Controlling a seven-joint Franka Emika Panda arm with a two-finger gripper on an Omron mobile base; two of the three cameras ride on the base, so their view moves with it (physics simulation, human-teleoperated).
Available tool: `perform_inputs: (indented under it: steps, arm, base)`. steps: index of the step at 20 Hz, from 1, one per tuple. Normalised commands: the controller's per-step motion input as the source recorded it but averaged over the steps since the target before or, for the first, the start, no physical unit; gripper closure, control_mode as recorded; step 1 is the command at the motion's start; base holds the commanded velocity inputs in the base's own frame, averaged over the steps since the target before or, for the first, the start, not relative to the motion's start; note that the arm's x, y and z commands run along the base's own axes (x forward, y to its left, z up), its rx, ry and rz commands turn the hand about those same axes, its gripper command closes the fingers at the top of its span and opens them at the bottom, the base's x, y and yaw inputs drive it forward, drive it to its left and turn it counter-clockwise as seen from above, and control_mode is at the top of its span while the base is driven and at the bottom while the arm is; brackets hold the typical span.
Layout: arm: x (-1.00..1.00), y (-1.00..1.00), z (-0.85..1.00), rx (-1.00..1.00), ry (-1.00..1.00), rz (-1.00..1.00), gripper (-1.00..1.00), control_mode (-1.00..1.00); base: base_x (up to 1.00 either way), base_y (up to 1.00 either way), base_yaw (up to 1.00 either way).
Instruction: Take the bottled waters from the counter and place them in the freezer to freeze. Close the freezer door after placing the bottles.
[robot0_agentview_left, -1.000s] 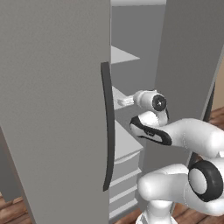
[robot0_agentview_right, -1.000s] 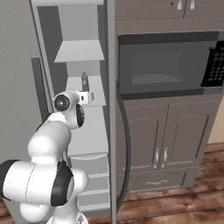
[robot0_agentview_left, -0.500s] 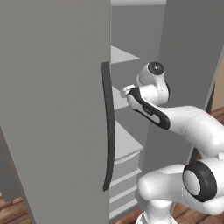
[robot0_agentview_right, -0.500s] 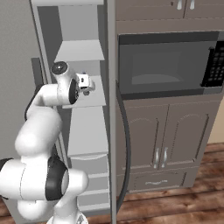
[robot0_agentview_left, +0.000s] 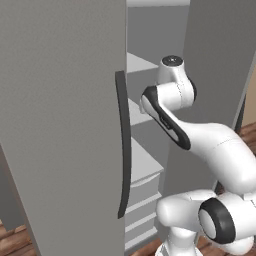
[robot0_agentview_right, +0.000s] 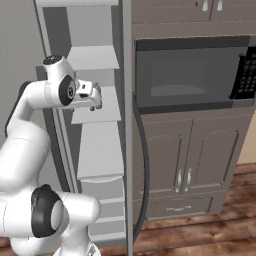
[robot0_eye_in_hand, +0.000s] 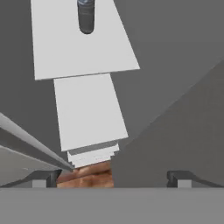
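The freezer (robot0_agentview_right: 95, 150) stands open, with pale shelves (robot0_agentview_left: 142, 162) stacked inside. Its grey door (robot0_agentview_left: 60, 125), with a long dark handle (robot0_agentview_left: 122, 150), is swung out on the left. My arm reaches in at mid height. My gripper (robot0_agentview_right: 96, 102) hangs in front of a shelf. In the hand view my gripper (robot0_eye_in_hand: 111, 177) is open, its fingertips (robot0_eye_in_hand: 43, 177) set wide apart with nothing between them. One dark grey bottled water (robot0_eye_in_hand: 86, 16) stands on a shelf (robot0_eye_in_hand: 78, 52) beyond the gripper, apart from it. The counter is out of view.
The other door (robot0_agentview_right: 127, 125) stands edge-on right of the arm, its dark handle (robot0_agentview_right: 143, 165) bowed outward. A built-in black-glass oven (robot0_agentview_right: 185, 75) and brown cabinet doors (robot0_agentview_right: 200, 160) lie to the right. Drawers (robot0_agentview_right: 102, 200) fill the freezer's base above the wooden floor (robot0_agentview_right: 200, 235).
My wrist has risen and the hand has tipped over inside the freezer. The jaws have stayed wide open throughout.
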Motion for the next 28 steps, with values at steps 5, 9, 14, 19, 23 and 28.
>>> perform_inputs:
  steps: [5,9,14,19,23,28]
  arm:
    - [-0.98,0.0,0.0,0.07,0.0,-0.12,-1.0,-1.0]
    - [-0.91,-0.05,-0.03,0.09,0.0,-0.09,-1.0,-1.0]
    - [-0.57,-0.03,-0.07,0.17,0.0,0.0,-1.0,-1.0]
    - [-0.45,0.0,-0.06,0.12,0.0,0.0,-1.0,-1.0]
    - [-0.12,0.0,-0.03,0.01,0.0,0.0,-1.0,-1.0]
    - [0.0,0.01,-0.14,-0.03,0.0,0.0,-1.0,-1.0]
  base:
    - [0.0,0.0,0.0]
    - [0.0,0.0,0.0]
    - [0.0,0.0,0.0]
    - [0.0,0.0,0.0]
    - [0.0,0.0,0.0]
    - [0.0,0.0,0.0]
